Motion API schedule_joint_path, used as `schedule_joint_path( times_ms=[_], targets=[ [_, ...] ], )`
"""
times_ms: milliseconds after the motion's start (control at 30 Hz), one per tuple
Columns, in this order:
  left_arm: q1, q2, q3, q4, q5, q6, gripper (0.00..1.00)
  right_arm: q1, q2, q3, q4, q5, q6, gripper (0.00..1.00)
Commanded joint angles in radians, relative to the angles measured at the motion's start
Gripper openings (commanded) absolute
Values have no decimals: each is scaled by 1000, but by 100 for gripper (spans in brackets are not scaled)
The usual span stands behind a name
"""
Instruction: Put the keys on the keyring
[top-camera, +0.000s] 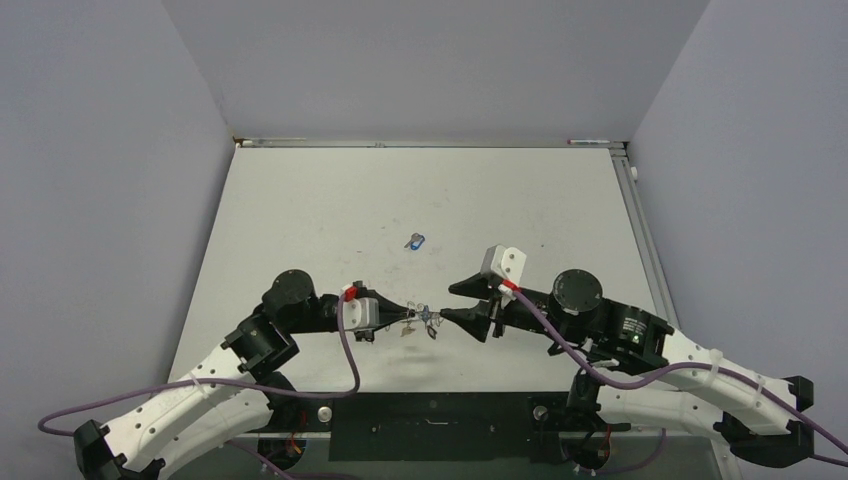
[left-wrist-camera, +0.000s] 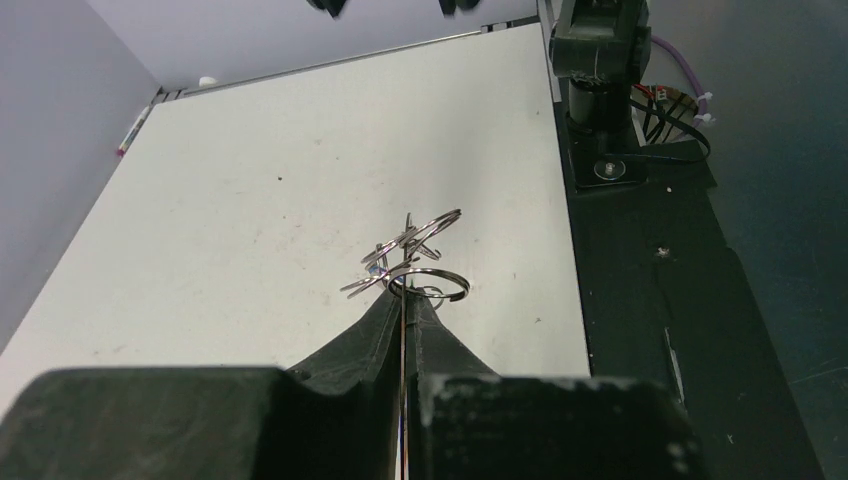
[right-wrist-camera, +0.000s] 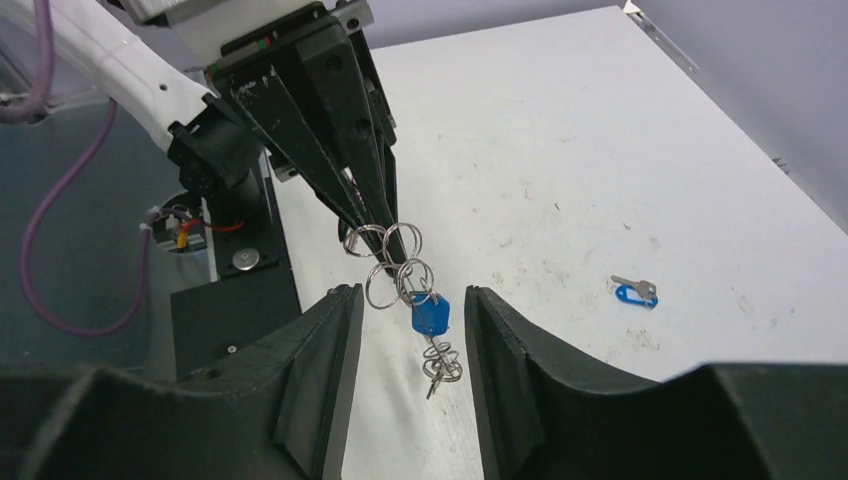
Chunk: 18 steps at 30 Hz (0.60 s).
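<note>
Pale table (top-camera: 300, 200), one loose silvery key with a blue clip (top-camera: 415, 241)

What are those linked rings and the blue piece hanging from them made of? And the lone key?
Rings: thin, bright silvery wire with glints, likely polished metal. Hanging piece: matte blue body, probably plastic; silvery rings below, apparently metal. Loose key: silvery head and blade, seemingly metal, with a blue clip beside it.

Bright, even light from above on the matte white rectangular tabletop (top-camera: 300, 220); shadows faint (soft-edged), wrist foregrounds slightly blurred.
</note>
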Motion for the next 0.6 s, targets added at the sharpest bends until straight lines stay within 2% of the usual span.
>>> schedule_joint_path(
  times_ms=[0,133,367,567],
  targets=[
    [-5,6,67,99,-73,-75,0,38,-10,-92,158,115,-43,42],
    [-5,16,69,104,-114,-94,0,90,-27,-173,245,217,-114,41],
    [-4,34,78,105,-139,-114,0,242,36,-217,325,368,-209,35],
    [-6,37,80,97,-149,-114,0,291,55,-229,376,459,-237,29]
  ],
)
